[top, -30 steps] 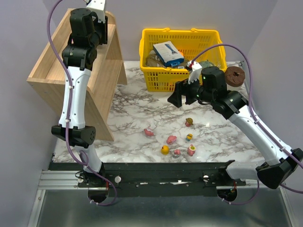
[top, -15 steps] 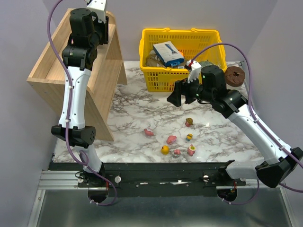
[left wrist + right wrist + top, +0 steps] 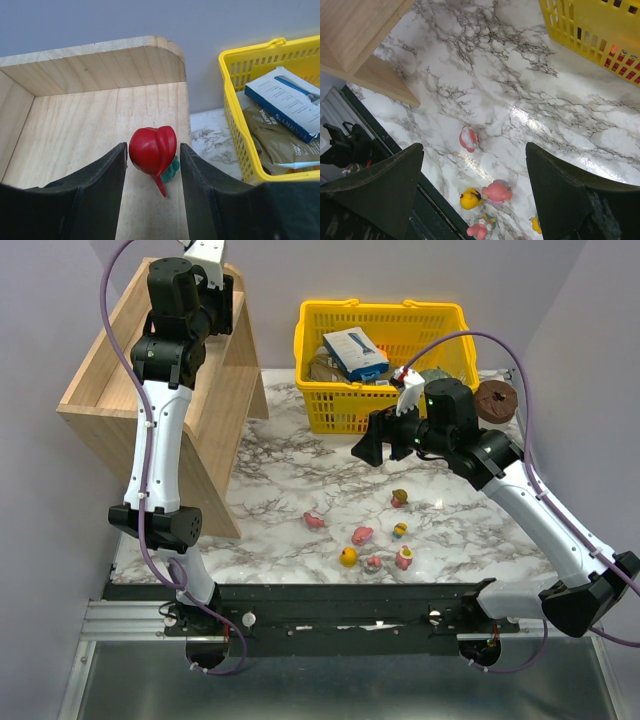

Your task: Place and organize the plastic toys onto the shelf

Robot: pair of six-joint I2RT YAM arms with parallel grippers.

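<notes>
A red toy with a green base (image 3: 152, 151) rests on the top tier of the light-wood shelf (image 3: 90, 115), near its right panel. My left gripper (image 3: 153, 146) straddles it, jaws open with a small gap on each side. In the top view the left gripper (image 3: 218, 285) is up over the shelf (image 3: 110, 380). Several toys lie on the marble near the front edge: pink-white (image 3: 314, 520), pink (image 3: 362, 535), yellow (image 3: 348, 557), olive (image 3: 399, 498). My right gripper (image 3: 370, 447) hovers open and empty above them; its view shows the pink-white toy (image 3: 469, 138) and the yellow toy (image 3: 471, 198).
A yellow basket (image 3: 380, 312) with boxes and packets stands at the back, right of the shelf; it also shows in the left wrist view (image 3: 234, 112). A brown round object (image 3: 495, 400) lies to its right. The shelf's lower corner (image 3: 380, 75) juts over the table.
My right gripper has barely moved. The left arm and the red toy have not moved.
</notes>
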